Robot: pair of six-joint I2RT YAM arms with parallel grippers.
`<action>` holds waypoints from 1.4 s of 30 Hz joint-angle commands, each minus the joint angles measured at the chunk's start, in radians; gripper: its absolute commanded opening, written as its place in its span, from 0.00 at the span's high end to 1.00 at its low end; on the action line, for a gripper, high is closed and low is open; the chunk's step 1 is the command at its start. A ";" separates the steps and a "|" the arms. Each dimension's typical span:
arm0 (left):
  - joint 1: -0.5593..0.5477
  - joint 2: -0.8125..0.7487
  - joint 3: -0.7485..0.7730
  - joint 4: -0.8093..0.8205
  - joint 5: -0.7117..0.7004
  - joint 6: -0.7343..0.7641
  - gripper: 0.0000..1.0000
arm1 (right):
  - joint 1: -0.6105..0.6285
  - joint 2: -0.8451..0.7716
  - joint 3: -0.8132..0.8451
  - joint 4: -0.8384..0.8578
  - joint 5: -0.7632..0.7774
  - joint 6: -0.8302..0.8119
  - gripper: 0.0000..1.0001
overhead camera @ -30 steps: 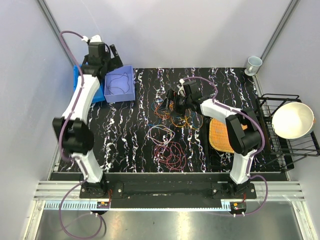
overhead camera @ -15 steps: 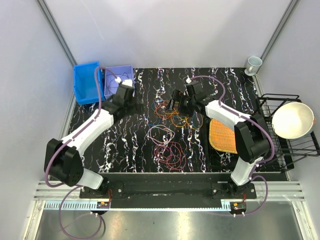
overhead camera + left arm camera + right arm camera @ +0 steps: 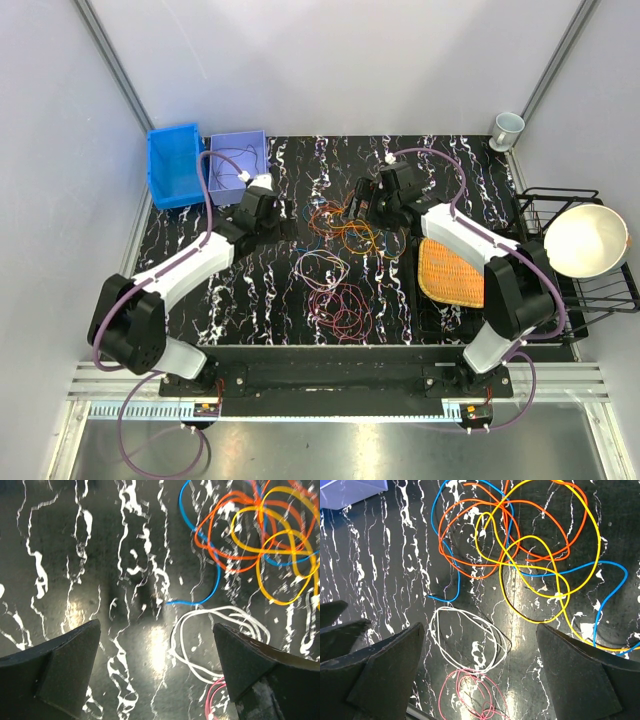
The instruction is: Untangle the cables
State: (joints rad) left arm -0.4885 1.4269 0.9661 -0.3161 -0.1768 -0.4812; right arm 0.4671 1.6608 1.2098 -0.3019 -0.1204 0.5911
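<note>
Here the cables [image 3: 345,222] lie between the left hand [image 3: 278,212] and right hand [image 3: 362,200].

I am swinging the left arm [image 3: 190,262] away from the blue bin [image 3: 172,168] and low over the table [image 3: 470,165]. The left fingers [image 3: 55,670] are arriving just left of the cables [image 3: 345,220]. The right fingers [image 3: 580,675] are shifting slightly rightward above them.

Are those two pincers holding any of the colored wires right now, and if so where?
Nothing is held. The left pincer and right pincer are both open and empty; the wires lie loose beneath them.
</note>
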 commanded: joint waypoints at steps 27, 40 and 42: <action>-0.189 0.170 -0.001 0.089 -0.070 -0.028 0.32 | -0.022 0.073 0.046 0.017 -0.137 -0.007 0.01; -0.193 0.264 0.003 0.158 -0.050 0.019 0.39 | -0.022 0.077 0.036 0.046 -0.183 -0.016 0.01; -0.191 0.276 0.008 0.164 -0.046 0.023 0.39 | -0.022 0.079 0.036 0.046 -0.183 -0.016 0.01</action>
State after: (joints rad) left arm -0.6762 1.6852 0.9363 -0.2214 -0.2100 -0.4816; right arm 0.4492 1.7378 1.2228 -0.2901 -0.2817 0.5945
